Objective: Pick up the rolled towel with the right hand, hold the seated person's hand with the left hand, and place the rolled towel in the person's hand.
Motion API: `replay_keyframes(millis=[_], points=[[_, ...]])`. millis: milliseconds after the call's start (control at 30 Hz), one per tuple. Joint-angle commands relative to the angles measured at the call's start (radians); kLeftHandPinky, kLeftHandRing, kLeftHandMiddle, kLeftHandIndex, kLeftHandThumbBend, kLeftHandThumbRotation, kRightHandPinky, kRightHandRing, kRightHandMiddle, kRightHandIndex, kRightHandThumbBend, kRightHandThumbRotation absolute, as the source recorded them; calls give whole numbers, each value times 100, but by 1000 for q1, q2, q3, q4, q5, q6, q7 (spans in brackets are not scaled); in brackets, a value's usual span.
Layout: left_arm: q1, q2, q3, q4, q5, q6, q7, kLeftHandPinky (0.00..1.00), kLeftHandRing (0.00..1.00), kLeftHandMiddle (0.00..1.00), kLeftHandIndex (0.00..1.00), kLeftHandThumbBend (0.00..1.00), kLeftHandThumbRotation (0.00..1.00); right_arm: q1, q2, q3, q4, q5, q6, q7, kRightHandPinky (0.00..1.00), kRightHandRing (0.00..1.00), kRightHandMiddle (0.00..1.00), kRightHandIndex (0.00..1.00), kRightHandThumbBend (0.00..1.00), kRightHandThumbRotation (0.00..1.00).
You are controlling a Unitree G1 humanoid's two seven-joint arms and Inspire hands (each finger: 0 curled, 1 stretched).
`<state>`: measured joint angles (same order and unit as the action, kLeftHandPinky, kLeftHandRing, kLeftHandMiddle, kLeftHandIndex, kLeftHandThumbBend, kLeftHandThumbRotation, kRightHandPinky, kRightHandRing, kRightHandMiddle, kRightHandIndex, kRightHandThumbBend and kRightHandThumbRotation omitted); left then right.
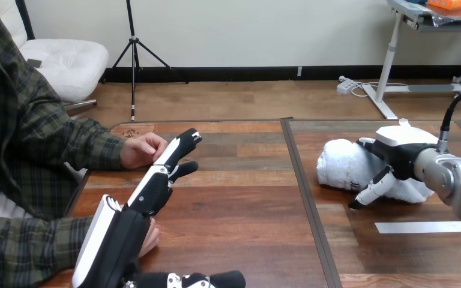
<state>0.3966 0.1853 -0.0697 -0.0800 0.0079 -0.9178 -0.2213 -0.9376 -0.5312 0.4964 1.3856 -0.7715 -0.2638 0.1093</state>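
Observation:
The white rolled towel (342,165) lies on the right half of the table. My right hand (403,153) rests on its right end, fingers curled over the top and thumb down its front side. My left hand (117,240) reaches in from the lower left, open, with straight fingers (177,150) stretching toward the person's hand (139,150), in the air and not touching it. That hand lies loosely closed on the table. A second hand of the person (151,237) rests on the table, partly hidden behind my left palm.
A dark seam (305,192) splits the wooden table into left and right halves. A white tape strip (420,227) lies on the table in front of the towel. The person's sleeved forearms run along the table's left edge.

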Motion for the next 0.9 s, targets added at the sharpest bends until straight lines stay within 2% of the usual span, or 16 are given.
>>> replay_keyframes(millis=[0, 133, 367, 467, 500, 733, 867], points=[[-16, 14, -2, -62, -11, -10, -3, 86, 94, 95, 91, 100, 23, -24, 35, 7, 0, -4, 5, -54, 96, 94, 93, 96, 100, 44], [-13, 15, -6, -66, -23, -19, -5, 86, 93, 94, 91, 100, 22, -2, 42, 26, 3, -25, 0, -114, 91, 91, 91, 94, 100, 43], [-6, 18, -5, -76, -26, -25, -7, 84, 92, 94, 90, 100, 22, 22, 54, 29, 10, -34, 13, -151, 82, 86, 87, 88, 100, 46], [0, 19, -4, -86, -24, -24, -7, 84, 92, 94, 90, 100, 22, 33, 58, 25, 13, -33, 14, -162, 80, 84, 85, 86, 100, 47], [2, 20, -3, -90, -24, -23, -8, 84, 92, 94, 90, 100, 22, 40, 58, 14, 13, -22, 7, -168, 80, 84, 85, 86, 100, 47], [10, 24, -1, -106, -26, -24, -12, 82, 91, 94, 90, 100, 22, 57, 64, -10, 14, 3, 1, -179, 69, 74, 76, 77, 100, 40], [13, 24, 4, -108, -22, -34, -11, 81, 90, 94, 90, 100, 21, 68, 64, -17, 14, 9, -16, -196, 61, 65, 69, 71, 100, 33]])
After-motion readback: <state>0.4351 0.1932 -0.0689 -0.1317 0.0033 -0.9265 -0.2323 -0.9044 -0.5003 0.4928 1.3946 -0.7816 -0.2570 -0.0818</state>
